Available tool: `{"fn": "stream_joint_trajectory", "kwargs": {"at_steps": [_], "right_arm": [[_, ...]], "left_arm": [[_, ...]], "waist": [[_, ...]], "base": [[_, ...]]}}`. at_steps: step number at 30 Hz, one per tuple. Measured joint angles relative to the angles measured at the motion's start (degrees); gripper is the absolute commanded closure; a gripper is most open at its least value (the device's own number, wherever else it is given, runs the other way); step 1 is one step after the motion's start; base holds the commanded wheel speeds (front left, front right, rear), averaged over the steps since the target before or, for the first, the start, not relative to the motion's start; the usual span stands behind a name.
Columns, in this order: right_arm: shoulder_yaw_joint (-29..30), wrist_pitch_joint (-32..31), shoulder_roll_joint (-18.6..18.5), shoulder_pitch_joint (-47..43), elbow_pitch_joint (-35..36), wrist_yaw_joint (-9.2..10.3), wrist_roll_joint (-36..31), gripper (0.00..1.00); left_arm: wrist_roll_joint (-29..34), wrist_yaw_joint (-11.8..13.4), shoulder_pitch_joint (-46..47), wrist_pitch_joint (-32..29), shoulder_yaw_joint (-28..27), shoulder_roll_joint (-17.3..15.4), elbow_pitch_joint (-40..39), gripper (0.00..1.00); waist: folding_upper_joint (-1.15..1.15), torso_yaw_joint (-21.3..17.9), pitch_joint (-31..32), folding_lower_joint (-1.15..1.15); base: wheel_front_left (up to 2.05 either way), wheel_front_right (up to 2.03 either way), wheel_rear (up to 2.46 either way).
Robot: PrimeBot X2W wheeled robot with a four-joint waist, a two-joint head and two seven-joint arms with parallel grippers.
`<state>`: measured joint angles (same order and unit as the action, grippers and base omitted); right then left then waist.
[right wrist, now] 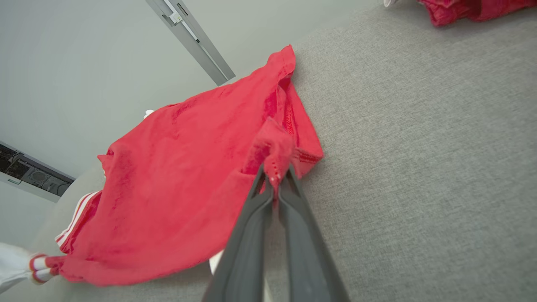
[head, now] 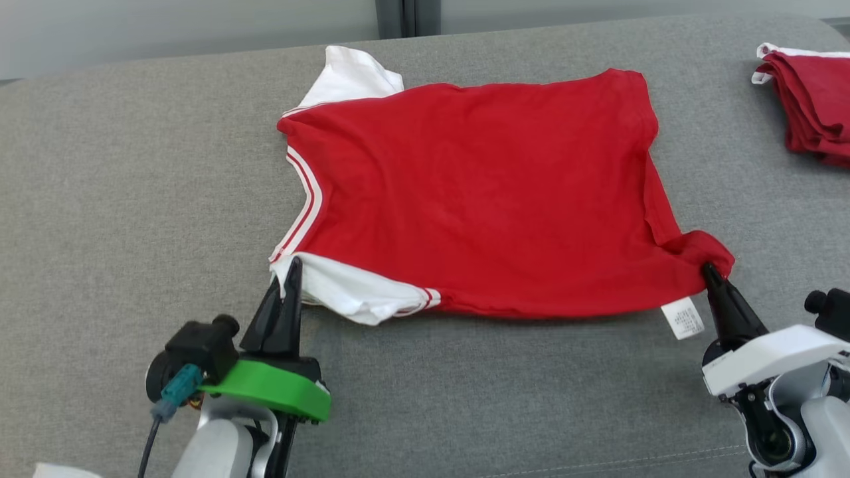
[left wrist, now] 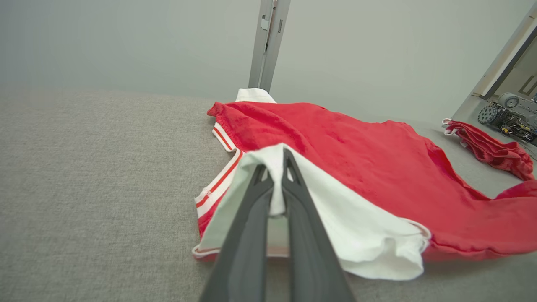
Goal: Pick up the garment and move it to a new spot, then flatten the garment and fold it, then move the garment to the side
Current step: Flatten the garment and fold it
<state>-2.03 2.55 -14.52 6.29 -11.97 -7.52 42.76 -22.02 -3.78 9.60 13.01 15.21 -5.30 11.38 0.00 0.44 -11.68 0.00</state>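
A: Head view, item one?
B: Red garment (head: 478,199), spread on grey cushion (head: 133,199), lying ahead of and between both grippers.
A: Left gripper (head: 293,264)?
B: Fingers pressed together, pinching the white sleeve (head: 352,295) at their tips.
A: Right gripper (head: 709,269)?
B: Pinching the red hem corner (head: 714,255); white label (head: 684,318) just beside its fingers. Folded red pile (head: 813,99) well ahead, to its right.

The garment (head: 478,199) is lying spread on the tabletop (head: 133,166), reaching from the left claw (head: 292,264) at its near sleeve to the right claw (head: 709,269) at its near corner. A folded pile (head: 813,99) is sitting well beyond the right claw.
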Motion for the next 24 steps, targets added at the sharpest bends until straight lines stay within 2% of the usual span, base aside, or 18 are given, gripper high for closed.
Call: {"fn": "stream_joint_trajectory", "kwargs": {"at_steps": [5,14,15,16,17,18,24], "right_arm": [[1.4,-3.1,0.8,4.3,-1.0,0.01,-0.3,1.00],[1.5,-5.5,1.2,13.7,-7.4,0.01,-2.3,1.00],[1.2,-5.5,1.3,14.7,-8.2,0.01,-2.4,0.66],[1.0,-5.2,1.3,15.4,-8.7,0.01,-2.6,0.00],[0.8,-4.8,1.3,16.1,-9.5,0.01,-2.7,0.00],[0.6,-4.2,1.2,16.6,-10.1,0.02,-2.7,0.00],[-1.1,0.5,-1.1,16.5,-11.8,0.01,-3.3,0.00]], "left_arm": [[0.3,-0.8,6.2,-1.2,0.2,-1.0,3.5,1.00],[0.2,-1.9,17.5,-1.0,0.7,-1.5,14.7,1.00],[0.2,-2.1,18.7,-0.8,1.0,-1.4,16.3,1.00],[0.3,-2.2,19.5,-0.7,1.2,-1.3,17.5,0.56],[0.6,-2.3,20.4,-0.2,1.4,-1.2,18.8,0.04],[0.8,-2.3,21.2,0.3,1.4,-1.1,20.0,0.00],[0.9,-2.4,22.4,1.8,0.6,-0.5,23.0,0.00]], "waist": [[0.00,-0.3,-1.5,0.00],[0.00,-0.8,-4.2,0.00],[0.00,-0.8,-4.5,0.00],[0.00,-0.8,-4.7,0.00],[0.00,-0.7,-4.9,0.00],[0.00,-0.6,-5.0,0.00],[0.00,0.1,-4.5,0.00]], "base": [[0.00,0.00,0.00],[0.00,0.00,0.00],[0.00,0.00,0.00],[0.00,0.00,0.00],[0.00,0.00,0.00],[0.00,0.00,0.00],[0.00,0.00,0.00]]}}
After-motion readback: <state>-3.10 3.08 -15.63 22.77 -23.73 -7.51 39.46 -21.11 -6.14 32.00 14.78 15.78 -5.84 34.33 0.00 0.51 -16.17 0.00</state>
